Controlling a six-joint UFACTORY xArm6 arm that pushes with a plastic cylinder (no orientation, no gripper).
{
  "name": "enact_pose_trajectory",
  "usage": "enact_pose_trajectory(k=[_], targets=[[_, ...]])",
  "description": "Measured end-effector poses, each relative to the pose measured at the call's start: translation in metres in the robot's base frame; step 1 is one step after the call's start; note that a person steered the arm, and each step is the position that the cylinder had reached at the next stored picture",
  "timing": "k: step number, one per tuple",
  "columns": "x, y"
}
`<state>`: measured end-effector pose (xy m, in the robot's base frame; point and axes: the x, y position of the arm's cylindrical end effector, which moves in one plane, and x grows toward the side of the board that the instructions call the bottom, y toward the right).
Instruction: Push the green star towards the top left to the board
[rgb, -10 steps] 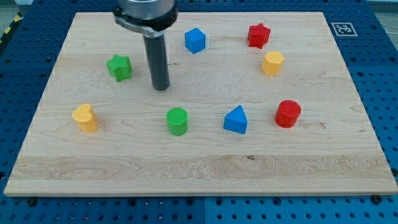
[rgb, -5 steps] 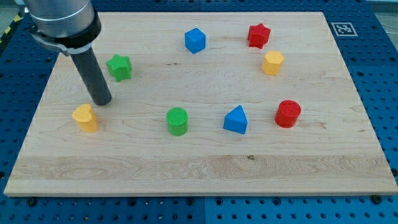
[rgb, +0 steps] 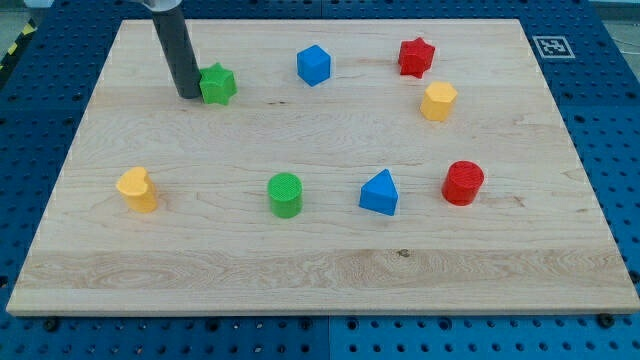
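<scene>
The green star (rgb: 217, 84) lies on the wooden board (rgb: 320, 260) at the upper left. My tip (rgb: 189, 95) stands right against the star's left side, touching it or nearly so. The dark rod rises from there out of the view's top.
Other blocks on the board: a blue cube (rgb: 313, 64), a red star (rgb: 415, 56), a yellow hexagon (rgb: 437, 101), a red cylinder (rgb: 463, 183), a blue triangle (rgb: 379, 192), a green cylinder (rgb: 285, 194) and a yellow block (rgb: 137, 189) at the left.
My tip swept from the board's middle to the left below the star, then up to the star's left side. The green star has shifted right and up.
</scene>
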<state>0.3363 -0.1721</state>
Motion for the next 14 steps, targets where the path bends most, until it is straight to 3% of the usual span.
enact_pose_trajectory(k=[2, 6, 14], targets=[[-0.009, 0.004], [0.02, -0.019], [0.01, 0.034]])
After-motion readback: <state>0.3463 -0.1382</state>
